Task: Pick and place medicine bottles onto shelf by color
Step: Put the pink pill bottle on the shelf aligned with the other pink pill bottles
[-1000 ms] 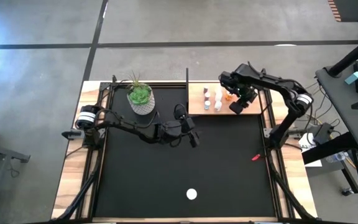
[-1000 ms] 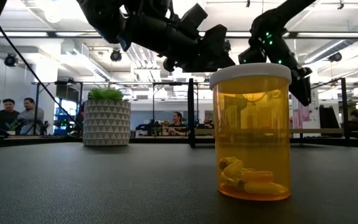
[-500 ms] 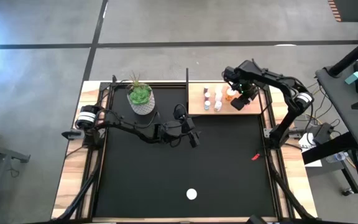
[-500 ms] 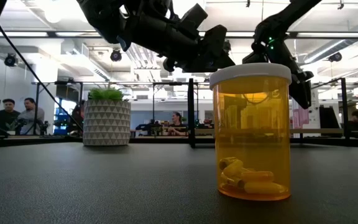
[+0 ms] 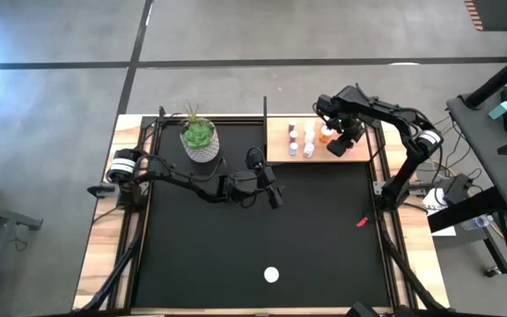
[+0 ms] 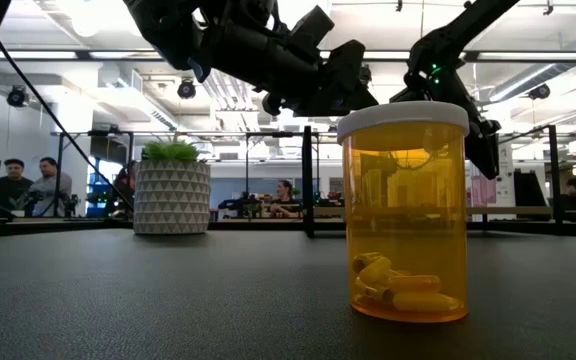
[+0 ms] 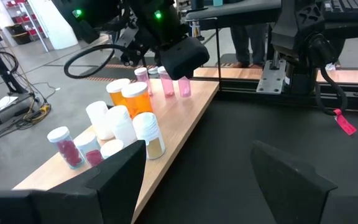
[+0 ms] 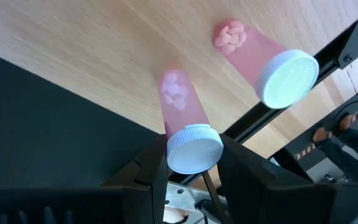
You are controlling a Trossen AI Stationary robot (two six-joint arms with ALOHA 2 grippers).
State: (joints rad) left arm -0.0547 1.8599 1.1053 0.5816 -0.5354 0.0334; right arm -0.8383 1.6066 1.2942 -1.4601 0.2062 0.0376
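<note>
Black matting covers the surface, with the shelf (image 5: pixel 319 141) at upper right of the high view. Above it, the right gripper (image 8: pixel 194 163) has its fingers clamped on an upright pink bottle (image 8: pixel 182 118), cap between them. The left gripper (image 5: pixel 271 189), fingers parted and empty, waits mid-surface, farther from the shelf.

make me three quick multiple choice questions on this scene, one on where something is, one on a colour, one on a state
1. Where is the right hand?
A. over the shelf
B. by the plant pot
C. at the mat's near edge

2. What colour is the bottle between its fingers?
A. blue
B. pink
C. orange

3. What state is the left hand in?
A. open, empty
B. shut on a bottle
C. shut on the pot

Answers:
1 A, the high view puts it above the shelf.
2 B, the right wrist view shows a pink bottle, white-capped.
3 A, the left wrist view shows its fingers apart with nothing between.
</note>
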